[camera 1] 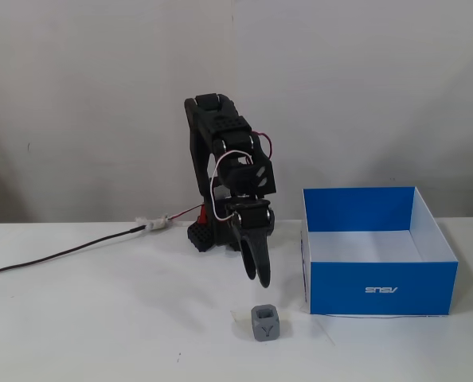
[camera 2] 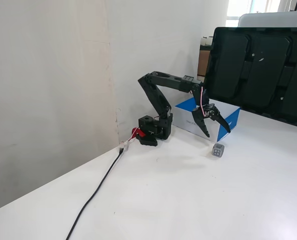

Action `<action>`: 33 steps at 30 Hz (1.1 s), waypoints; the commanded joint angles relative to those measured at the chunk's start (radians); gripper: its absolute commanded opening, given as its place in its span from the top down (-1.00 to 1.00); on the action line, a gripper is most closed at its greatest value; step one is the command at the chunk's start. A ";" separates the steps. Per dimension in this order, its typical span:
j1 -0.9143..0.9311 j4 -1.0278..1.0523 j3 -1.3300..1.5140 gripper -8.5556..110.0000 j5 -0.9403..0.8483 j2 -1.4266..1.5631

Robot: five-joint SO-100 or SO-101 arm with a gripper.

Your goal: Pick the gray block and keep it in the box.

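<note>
Fixed view, small gray block (camera 1: 266, 322), square blue box (camera 1: 380, 288)

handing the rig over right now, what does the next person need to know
End effector: open, empty, pointing down above the table, behind the block from the front fixed view.
Block: on the table, untouched, left of the box's front corner in that view.
Box: appears empty, to the right of the arm.
Done: approach only.
Left: lower onto the block, grasp, carry it to the box, release.

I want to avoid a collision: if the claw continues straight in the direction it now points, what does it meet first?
Probably the gray block: the open claw points down toward it. Depth is unclear, so it might meet the table just behind.
</note>
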 commanded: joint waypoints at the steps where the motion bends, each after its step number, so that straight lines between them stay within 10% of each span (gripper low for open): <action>1: 0.000 -0.051 -0.017 0.29 0.003 -0.032; 12: 0.052 -0.149 -0.229 0.30 -0.002 -0.497; 33: 0.069 0.038 -0.324 0.85 -0.015 -0.272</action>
